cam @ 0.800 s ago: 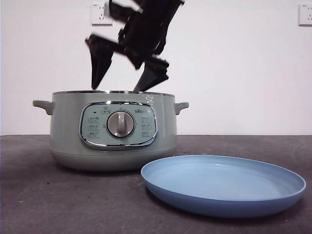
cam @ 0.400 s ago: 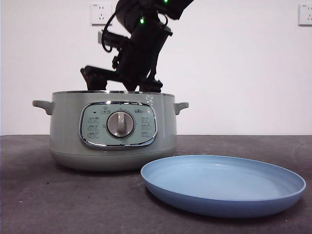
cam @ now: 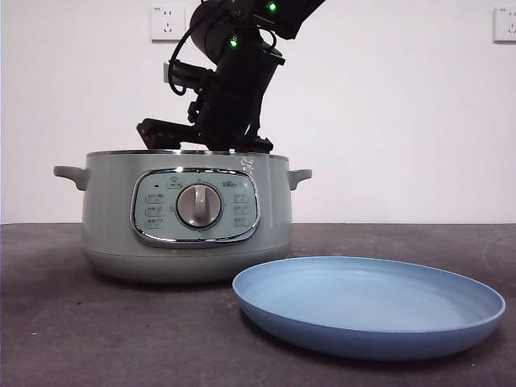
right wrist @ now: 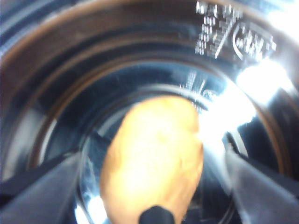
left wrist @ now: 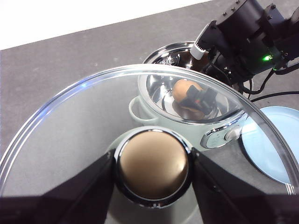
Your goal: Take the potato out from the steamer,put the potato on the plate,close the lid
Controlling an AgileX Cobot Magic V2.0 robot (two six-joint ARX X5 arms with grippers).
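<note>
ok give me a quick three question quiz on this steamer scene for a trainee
1. True or false: the potato is already on the plate.
2. Which tool holds the lid by its knob? A) left B) right C) neither
3. Fill in: the right tool is down inside the ____, with the potato between its open jaws.

Key
1. False. The potato lies inside the steamer and the plate is bare.
2. A. The left tool is shut on the knob, holding the lid up away from the steamer.
3. Steamer.
</note>
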